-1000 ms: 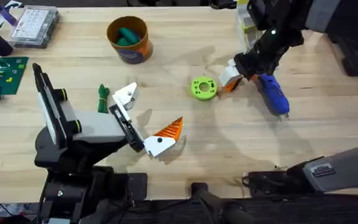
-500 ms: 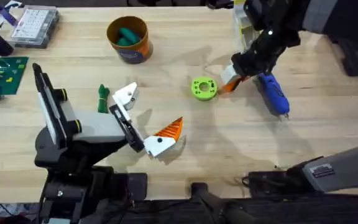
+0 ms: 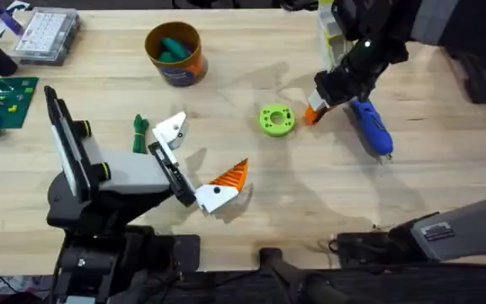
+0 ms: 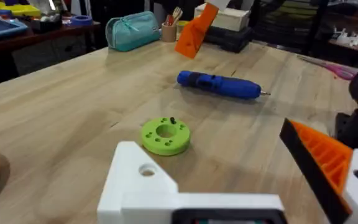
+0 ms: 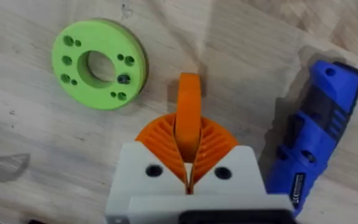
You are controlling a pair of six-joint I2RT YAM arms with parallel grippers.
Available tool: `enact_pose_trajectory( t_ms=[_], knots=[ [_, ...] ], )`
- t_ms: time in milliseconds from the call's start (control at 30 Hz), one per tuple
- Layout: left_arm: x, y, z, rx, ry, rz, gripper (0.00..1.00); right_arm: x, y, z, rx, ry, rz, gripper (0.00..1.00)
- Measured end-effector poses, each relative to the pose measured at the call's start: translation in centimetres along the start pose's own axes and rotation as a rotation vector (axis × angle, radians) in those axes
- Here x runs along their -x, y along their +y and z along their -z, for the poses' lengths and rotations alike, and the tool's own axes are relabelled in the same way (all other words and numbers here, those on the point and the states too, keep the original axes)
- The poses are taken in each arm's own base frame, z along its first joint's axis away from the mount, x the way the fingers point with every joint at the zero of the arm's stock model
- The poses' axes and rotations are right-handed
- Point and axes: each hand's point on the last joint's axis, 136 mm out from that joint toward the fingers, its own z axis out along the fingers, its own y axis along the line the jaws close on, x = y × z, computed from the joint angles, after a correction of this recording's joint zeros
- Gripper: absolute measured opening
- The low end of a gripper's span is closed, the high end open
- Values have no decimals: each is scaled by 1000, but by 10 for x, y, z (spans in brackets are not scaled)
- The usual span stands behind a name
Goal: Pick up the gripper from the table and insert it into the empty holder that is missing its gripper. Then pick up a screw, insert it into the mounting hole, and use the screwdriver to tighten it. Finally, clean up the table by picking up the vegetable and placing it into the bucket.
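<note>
My right gripper (image 3: 317,106) is shut on the loose orange ribbed gripper (image 5: 188,109) and holds it just above the table, between the lime-green disc (image 3: 277,119) and the blue screwdriver (image 3: 371,127). The left wrist view shows that gripper (image 4: 194,31) hanging in the air. My left gripper (image 3: 205,154) rests open near the front. One of its jaws ends in the white empty holder (image 3: 172,129), the other carries an orange finger (image 3: 231,175). The dark green vegetable (image 3: 139,133) lies beside the holder. The yellow-orange bucket (image 3: 175,52) stands at the back with teal pieces inside.
A small dark screw (image 5: 123,79) sits in one hole of the lime-green disc (image 5: 98,64). At the far left are a clear parts box (image 3: 47,34) and a green board (image 3: 2,97). The screwdriver (image 4: 219,85) lies flat, close beside the right gripper.
The right gripper has closed on the orange gripper. The right gripper's white jaw showed more before and is now partly hidden. The left arm has not moved.
</note>
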Motion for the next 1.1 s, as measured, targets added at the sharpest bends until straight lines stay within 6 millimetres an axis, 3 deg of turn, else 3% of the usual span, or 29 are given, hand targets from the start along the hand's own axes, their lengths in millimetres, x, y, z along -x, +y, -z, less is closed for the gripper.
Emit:
enact_pose_trajectory(
  t_ms=[267,367,567,700,1100],
  knots=[
    [0,0,0,0,0,0,993,0,0,2,0,1,0,13],
    [0,0,0,0,0,0,993,-1,1,11,-1,-9,1,12],
    [0,0,0,0,0,0,993,13,4,63,-7,-134,11,12],
    [0,-1,0,-4,0,0,993,11,7,94,-11,-203,16,12],
    [-1,-7,0,-39,3,3,993,0,12,154,-18,-392,19,11]
  ],
)
